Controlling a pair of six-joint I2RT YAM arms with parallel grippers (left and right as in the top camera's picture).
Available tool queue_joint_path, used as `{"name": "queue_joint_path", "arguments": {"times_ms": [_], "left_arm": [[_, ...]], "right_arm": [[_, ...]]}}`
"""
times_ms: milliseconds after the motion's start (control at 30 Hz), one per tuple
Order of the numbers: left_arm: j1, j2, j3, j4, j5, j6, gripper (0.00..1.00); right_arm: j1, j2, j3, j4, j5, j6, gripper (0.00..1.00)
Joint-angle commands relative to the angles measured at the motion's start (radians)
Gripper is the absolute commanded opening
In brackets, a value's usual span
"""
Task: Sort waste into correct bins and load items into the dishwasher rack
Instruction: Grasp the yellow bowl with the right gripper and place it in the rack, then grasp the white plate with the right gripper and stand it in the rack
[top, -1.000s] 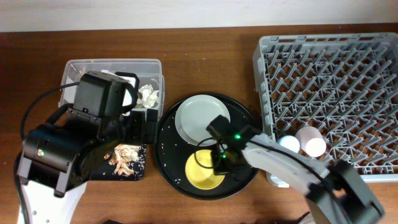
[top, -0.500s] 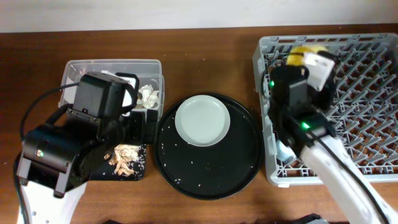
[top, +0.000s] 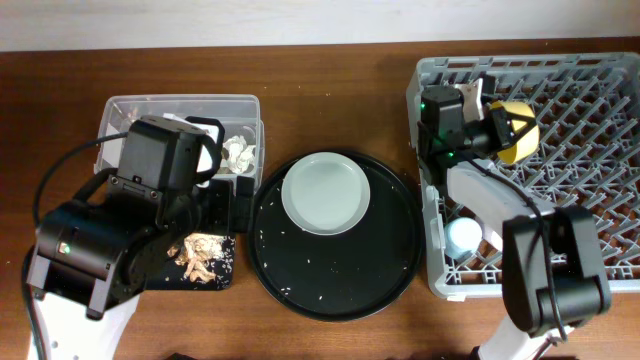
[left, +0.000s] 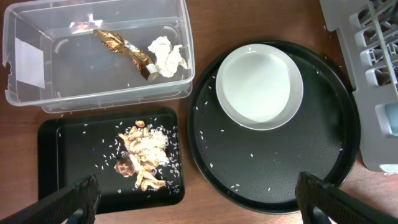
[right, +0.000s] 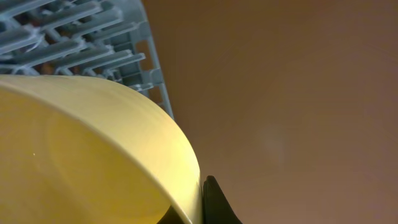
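Observation:
My right gripper (top: 497, 128) is shut on the small yellow bowl (top: 518, 132) and holds it on edge over the back left of the grey dishwasher rack (top: 590, 70). In the right wrist view the bowl (right: 93, 162) fills the lower left, pinched at its rim by the gripper (right: 202, 200). The grey-green plate (top: 325, 193) lies on the round black tray (top: 335, 275). A blue cup (top: 463, 236) sits in the rack; the pink cup is hidden. My left gripper (left: 199, 202) is open and empty above the bins.
The clear tub (left: 99, 94) holds the gold foil wrapper (left: 121, 45) and white paper (left: 166, 55). The black rectangular tray (left: 62, 155) holds food scraps (left: 143, 155) and rice grains. Grains also dot the round tray (left: 273, 168).
My right arm lifted the yellow bowl off the round tray and carried it to the rack's back left. The left arm has not moved.

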Motion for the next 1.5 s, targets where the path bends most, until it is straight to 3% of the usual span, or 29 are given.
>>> {"name": "queue_joint_path", "arguments": {"times_ms": [0,67,133,200,233,333,400,467,500,533,600,667,700,767,833,967,1000,1033,1167,1267,1333,1433,1467], "left_arm": [[0.001,-0.008,0.007,0.002,0.007,0.009,1.0],[0.001,-0.008,0.007,0.002,0.007,0.009,1.0],[0.001,-0.008,0.007,0.002,0.007,0.009,1.0],[0.001,-0.008,0.007,0.002,0.007,0.009,0.99],[0.001,-0.008,0.007,0.002,0.007,0.009,1.0],[0.001,-0.008,0.007,0.002,0.007,0.009,1.0],[0.001,-0.008,0.007,0.002,0.007,0.009,1.0],[0.001,-0.008,0.007,0.002,0.007,0.009,1.0],[0.001,-0.008,0.007,0.002,0.007,0.01,1.0],[0.001,-0.008,0.007,0.002,0.007,0.01,1.0],[0.001,-0.008,0.007,0.002,0.007,0.01,1.0],[0.001,-0.008,0.007,0.002,0.007,0.009,1.0],[0.001,-0.008,0.007,0.002,0.007,0.009,1.0],[0.001,-0.008,0.007,0.002,0.007,0.009,1.0],[0.001,-0.008,0.007,0.002,0.007,0.01,1.0],[0.001,-0.008,0.007,0.002,0.007,0.009,1.0],[0.001,-0.008,0.007,0.002,0.007,0.009,1.0],[0.001,-0.008,0.007,0.002,0.007,0.009,1.0],[0.001,-0.008,0.007,0.002,0.007,0.009,1.0],[0.001,-0.008,0.007,0.002,0.007,0.009,1.0],[0.001,-0.008,0.007,0.002,0.007,0.01,1.0],[0.001,-0.008,0.007,0.002,0.007,0.009,1.0],[0.001,-0.008,0.007,0.002,0.007,0.009,1.0]], "right_arm": [[0.01,0.047,-0.003,-0.043,-0.035,0.005,0.04],[0.042,0.047,-0.003,-0.132,-0.109,0.052,0.04],[0.093,0.047,-0.003,-0.18,-0.185,0.092,0.17],[0.145,0.042,-0.003,-0.18,-0.225,0.097,0.56],[0.171,0.031,-0.003,-0.181,-0.235,0.103,0.64],[0.233,-0.04,-0.003,-0.193,-0.288,0.111,0.73],[0.29,-0.129,0.003,-0.349,-0.439,0.217,0.74],[0.335,-0.206,0.047,-0.616,-0.743,0.44,0.77],[0.346,-0.242,0.078,-0.742,-1.008,0.598,0.77],[0.346,-0.26,0.091,-0.792,-1.168,0.686,0.77],[0.344,-0.274,0.096,-0.846,-1.477,0.937,0.77],[0.344,-0.231,0.09,-0.883,-1.52,1.176,0.77],[0.344,-0.207,0.084,-0.885,-1.522,1.208,0.77],[0.343,-0.145,0.08,-0.887,-1.521,1.238,0.76],[0.333,-0.056,0.08,-0.889,-1.521,1.242,0.65],[0.247,0.043,0.08,-0.895,-1.59,1.276,0.29],[0.228,0.03,0.08,-0.896,-1.612,1.25,0.12],[0.217,0.013,0.08,-0.899,-1.624,1.22,0.05],[0.187,-0.168,0.08,-0.921,-1.598,1.163,0.04],[0.185,-0.373,0.08,-0.948,-1.432,1.164,0.04],[0.185,-0.531,0.08,-0.97,-1.169,1.164,0.04],[0.185,-0.691,0.08,-0.955,-0.57,1.162,0.04],[0.185,-0.698,0.08,-0.904,-0.328,1.097,0.04]]}}
